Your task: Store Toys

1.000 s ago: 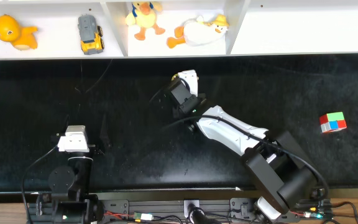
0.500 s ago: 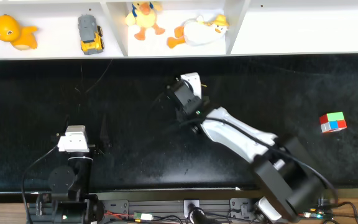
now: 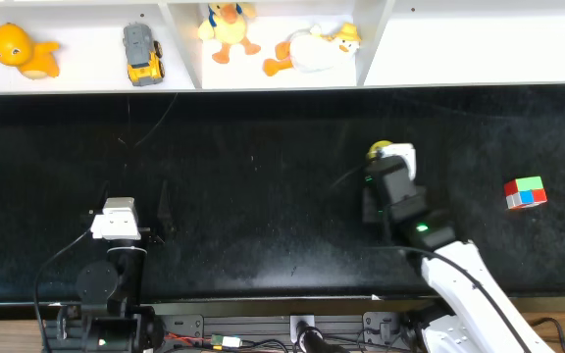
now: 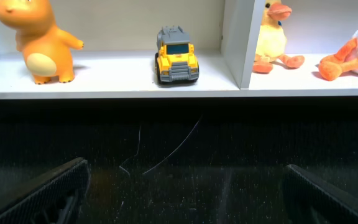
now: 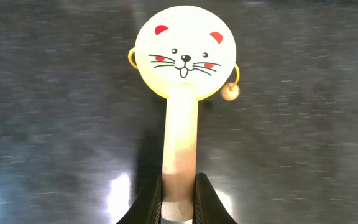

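While my right pincer (image 5: 179,200) clamps the handle of the round cat-faced wooden rattle drum (image 5: 183,56), the toy sits out over the black table (image 3: 263,216), right of centre. Whether it touches the surface, I can't tell. A small wooden bead (image 5: 230,92) dangles beside the drum's face.

My left pincer (image 4: 182,196) is low near its base, fingers spread wide with nothing between them, facing the white shelf (image 4: 104,84). One bay holds an orange dinosaur figure (image 4: 39,40) and a yellow and grey toy truck (image 4: 177,55). The next has a yellow plush duck (image 4: 272,34) standing and a white plush duck (image 4: 353,53) lying down. A multicoloured cube (image 3: 525,192) sits alone at the table's right side.
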